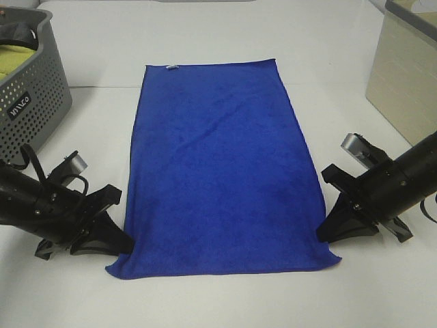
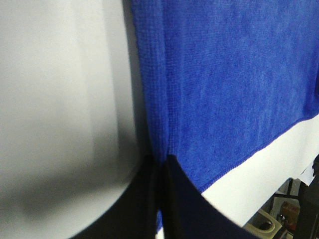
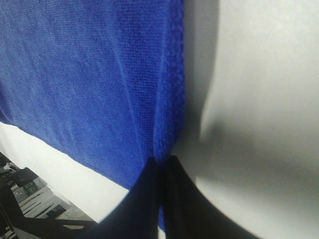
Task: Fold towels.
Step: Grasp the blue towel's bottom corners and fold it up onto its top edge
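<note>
The royal-blue towel (image 1: 222, 171) lies flat and spread out lengthwise on the white table, its small white tag (image 1: 171, 66) on the far short edge. My left gripper (image 1: 121, 240) is down on the table at the towel's near left corner, jaws closed on the towel's hem (image 2: 158, 149). My right gripper (image 1: 323, 232) is at the near right corner, jaws closed on the hem (image 3: 167, 144). Both near corners stay low on the table.
A grey perforated basket (image 1: 31, 89) with a yellow-green cloth (image 1: 15, 60) inside stands at the far left. A beige box (image 1: 403, 75) stands at the far right. The white table (image 1: 218, 301) runs under the towel to the front edge.
</note>
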You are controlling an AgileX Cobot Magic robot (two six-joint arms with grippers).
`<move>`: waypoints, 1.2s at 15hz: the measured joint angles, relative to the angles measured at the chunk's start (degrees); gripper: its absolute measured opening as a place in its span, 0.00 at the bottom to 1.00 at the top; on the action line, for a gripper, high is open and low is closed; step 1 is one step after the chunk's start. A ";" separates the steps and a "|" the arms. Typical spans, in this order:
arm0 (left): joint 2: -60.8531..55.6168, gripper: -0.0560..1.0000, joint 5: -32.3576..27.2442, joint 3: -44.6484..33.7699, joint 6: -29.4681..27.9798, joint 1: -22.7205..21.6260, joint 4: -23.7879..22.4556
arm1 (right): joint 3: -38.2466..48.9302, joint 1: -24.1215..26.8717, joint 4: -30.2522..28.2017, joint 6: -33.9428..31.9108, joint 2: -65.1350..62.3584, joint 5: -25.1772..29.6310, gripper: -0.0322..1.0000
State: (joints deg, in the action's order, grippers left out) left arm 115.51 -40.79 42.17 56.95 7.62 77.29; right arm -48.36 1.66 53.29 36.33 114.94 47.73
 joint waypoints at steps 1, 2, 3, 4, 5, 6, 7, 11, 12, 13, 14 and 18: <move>-1.09 0.06 0.00 -0.34 -1.83 0.00 -2.46 | 1.03 0.00 -0.69 -0.74 -1.66 0.11 0.05; -3.27 0.06 0.23 -1.49 -3.15 0.00 -4.30 | 2.58 0.00 -1.32 -1.38 -3.38 0.11 0.05; -5.73 0.06 0.57 -3.27 -3.72 0.00 -4.76 | 4.53 0.00 -1.72 -1.43 -4.87 0.11 0.05; -8.54 0.06 0.80 -5.16 -4.01 0.00 -4.93 | 6.36 0.00 -1.89 -1.43 -6.19 0.11 0.05; -10.60 0.06 0.80 -7.28 -4.35 0.00 -5.04 | 8.31 0.00 -1.95 -1.43 -7.79 0.11 0.05; -12.15 0.06 0.80 -9.51 -4.70 0.00 -5.10 | 10.43 0.00 -1.95 -1.43 -9.05 0.11 0.05; -13.69 0.06 0.80 -12.03 -4.76 0.00 -5.50 | 13.18 0.00 -2.01 -1.43 -10.71 0.23 0.05; -17.76 0.06 0.80 -17.02 -4.98 0.00 -5.96 | 17.88 0.00 -2.64 -1.43 -15.13 0.34 0.05; -19.25 0.06 0.63 -17.76 -5.50 0.00 -6.25 | 18.22 0.00 -2.69 -1.43 -17.02 0.34 0.05; -19.60 0.06 0.46 -17.76 -5.79 0.00 -6.25 | 18.22 0.00 -2.58 -1.43 -17.48 0.34 0.05; -19.94 0.06 0.06 -17.42 -6.82 0.00 -6.36 | 17.65 0.00 -2.58 -1.43 -18.33 0.69 0.05; -20.00 0.06 -0.80 -8.25 -12.38 0.00 -7.56 | 5.90 0.00 -3.61 -2.06 -17.59 4.13 0.05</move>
State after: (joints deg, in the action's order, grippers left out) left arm 95.51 -41.60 33.92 44.58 7.62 69.73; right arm -42.46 1.66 49.68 34.26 97.35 51.85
